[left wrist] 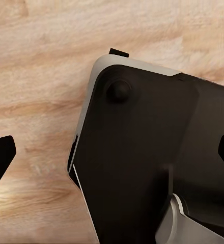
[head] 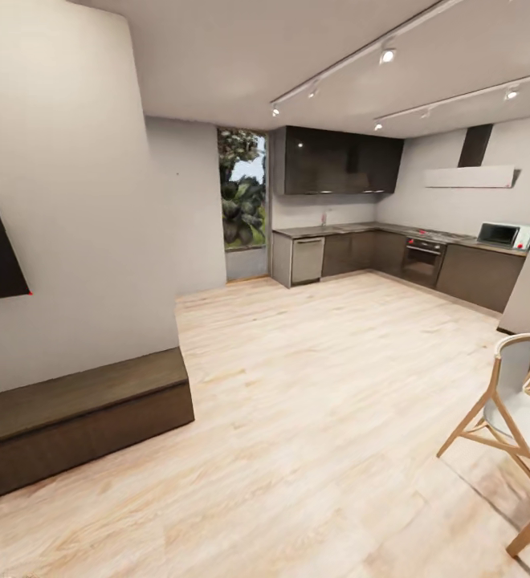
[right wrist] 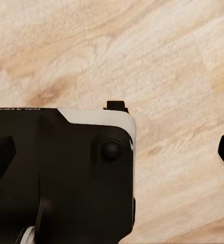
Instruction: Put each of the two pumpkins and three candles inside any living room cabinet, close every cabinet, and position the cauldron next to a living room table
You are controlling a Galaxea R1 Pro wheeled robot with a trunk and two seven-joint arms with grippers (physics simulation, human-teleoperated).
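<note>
With the robot apparently in transit, the long low dark-brown wooden cabinet (head: pixel 80 417) sits closed against the pale wall at left, while both wrist views look down at the robot's black-and-white base (left wrist: pixel 142 162) over light wood floor (head: pixel 313 417), each gripper's dark fingertips spread wide and empty.

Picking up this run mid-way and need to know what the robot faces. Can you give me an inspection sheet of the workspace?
Surface: pale wood floor, bare where visible.
Job's things: long low dark-brown cabinet against the left wall, front shut.
Clutter: nothing seen.
Grippers: left gripper and right gripper both open, empty, over floor and robot base.
Cables: nothing seen.
Surroundings: kitchen cupboards, oven, microwave, window, wooden chair.
</note>
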